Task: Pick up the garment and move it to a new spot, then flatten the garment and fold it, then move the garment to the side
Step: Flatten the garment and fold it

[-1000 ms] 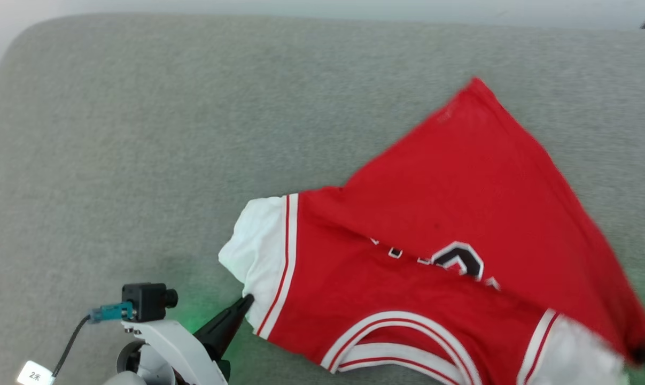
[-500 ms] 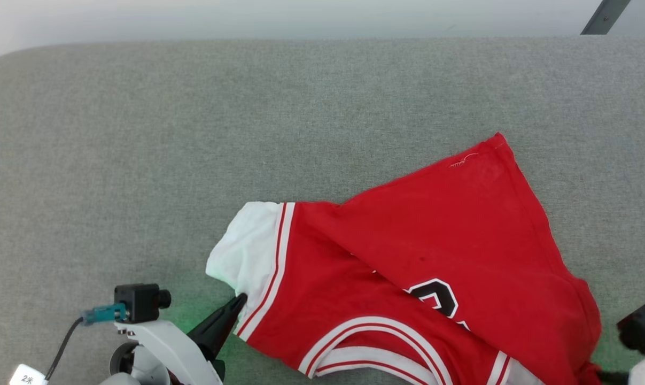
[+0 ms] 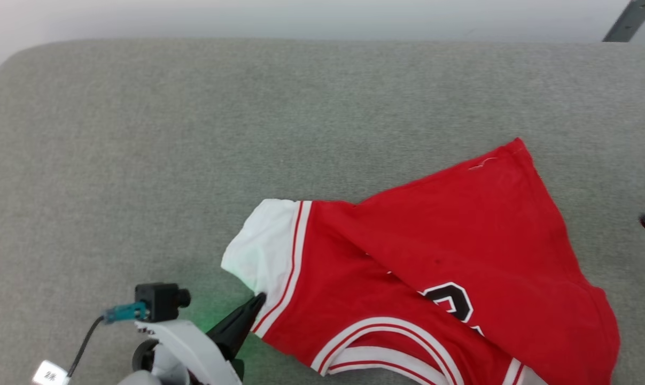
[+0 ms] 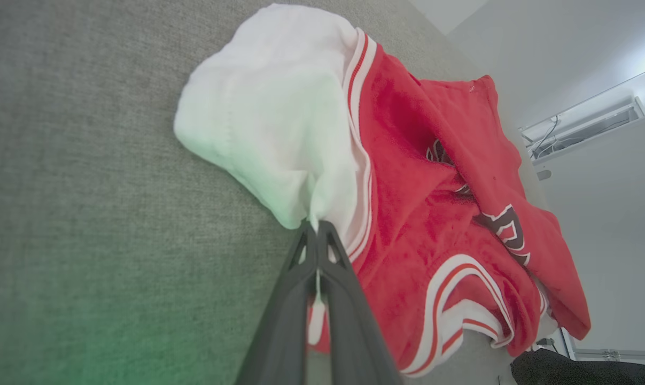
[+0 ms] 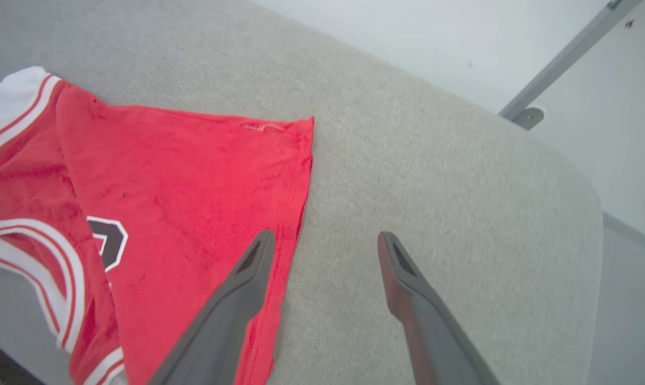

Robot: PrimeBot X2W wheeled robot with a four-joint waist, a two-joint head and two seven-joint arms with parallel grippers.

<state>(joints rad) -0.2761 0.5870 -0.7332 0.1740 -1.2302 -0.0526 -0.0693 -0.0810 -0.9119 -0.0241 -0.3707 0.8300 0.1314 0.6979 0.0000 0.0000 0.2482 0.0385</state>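
Although the red soft-fabric jersey shirt [image 3: 434,256] with white panels and a black number lies on the grey cloth-covered bench [image 3: 194,133], toward its near right part, it is far from flat: one red half lies folded slantwise over the number, and the white sleeve [image 4: 269,117] bunches up. On the bench's near side, the left gripper [image 4: 316,227] has its fingers pressed together, pinching that sleeve's edge. Over the bench's right part, the right gripper [image 5: 326,238] has its fingers spread and empty. The move to a new spot looks about done; flattening, folding and setting aside remain.
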